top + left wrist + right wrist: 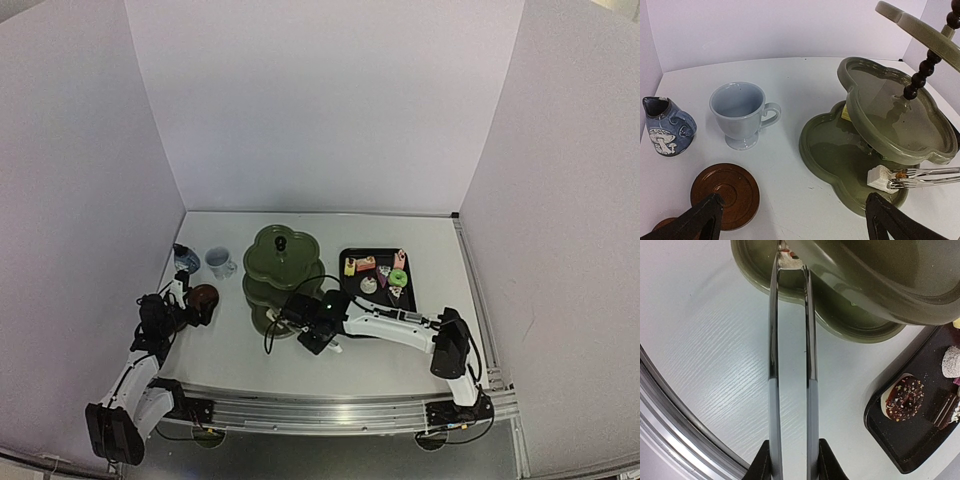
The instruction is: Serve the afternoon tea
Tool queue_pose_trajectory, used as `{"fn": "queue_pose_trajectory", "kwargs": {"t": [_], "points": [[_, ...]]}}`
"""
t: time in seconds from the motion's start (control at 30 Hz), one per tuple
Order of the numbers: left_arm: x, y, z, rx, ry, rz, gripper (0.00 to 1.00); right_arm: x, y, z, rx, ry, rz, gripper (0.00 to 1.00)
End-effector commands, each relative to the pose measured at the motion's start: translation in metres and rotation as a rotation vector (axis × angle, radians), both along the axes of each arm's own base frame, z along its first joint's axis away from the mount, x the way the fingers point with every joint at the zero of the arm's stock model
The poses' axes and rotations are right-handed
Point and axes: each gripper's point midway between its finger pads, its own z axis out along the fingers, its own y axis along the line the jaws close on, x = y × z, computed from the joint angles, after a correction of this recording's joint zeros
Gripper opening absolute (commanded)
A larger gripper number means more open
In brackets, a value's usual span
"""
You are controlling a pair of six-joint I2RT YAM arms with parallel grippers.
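The left gripper [795, 207] has its dark fingers [697, 222] wide apart over the white table [790, 85], with a brown coaster [727, 192] just beyond the left one. Behind it, a pale blue cup [742, 116] and a mushroom-painted blue cup [667, 127] stand near each other, not touching. On the right, metal tongs [925, 177] pinch a white cake [881, 179] over the lowest tier of the olive-green stand [832, 155], where a yellow piece [846, 114] lies.

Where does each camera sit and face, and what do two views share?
Top external: high behind the robot, looking down on the white table; both arms show.
Left wrist: low, facing the pale blue cup and olive-green three-tier stand; open black jaws below.
Right wrist: looks along metal tongs in its jaws toward the stand.
Both wrist views share the stand and tongs' tips.
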Motion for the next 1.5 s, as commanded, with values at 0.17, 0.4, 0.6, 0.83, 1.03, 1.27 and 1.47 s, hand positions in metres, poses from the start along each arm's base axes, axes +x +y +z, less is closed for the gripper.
{"fn": "queue_pose_trajectory", "kwargs": {"t": [0.17,0.4,0.6,0.83,1.03,1.27,1.47], "points": [[0.002,0.002,0.005,0.004,-0.025,0.006,0.99,0.000,-0.001,0.030,0.011,-0.028,0.018,0.00],[0.002,0.002,0.004,0.006,-0.022,0.005,1.00,-0.004,-0.005,0.016,-0.046,0.011,0.032,0.01],[0.002,0.002,0.004,0.006,-0.022,0.004,0.99,-0.005,-0.001,0.012,-0.053,0.027,0.034,0.25],[0.002,0.002,0.002,0.009,-0.018,0.004,0.99,-0.004,-0.003,0.018,-0.047,0.019,0.018,0.35],[0.002,0.002,0.002,0.008,-0.015,0.002,0.99,-0.005,-0.003,0.039,0.008,0.011,-0.005,0.36],[0.002,0.001,0.002,0.009,-0.015,-0.001,1.00,-0.023,-0.023,0.054,0.044,0.069,-0.020,0.36],[0.003,0.001,0.001,0.010,-0.012,-0.003,1.00,-0.035,-0.040,0.069,0.093,0.118,-0.053,0.34]]}}
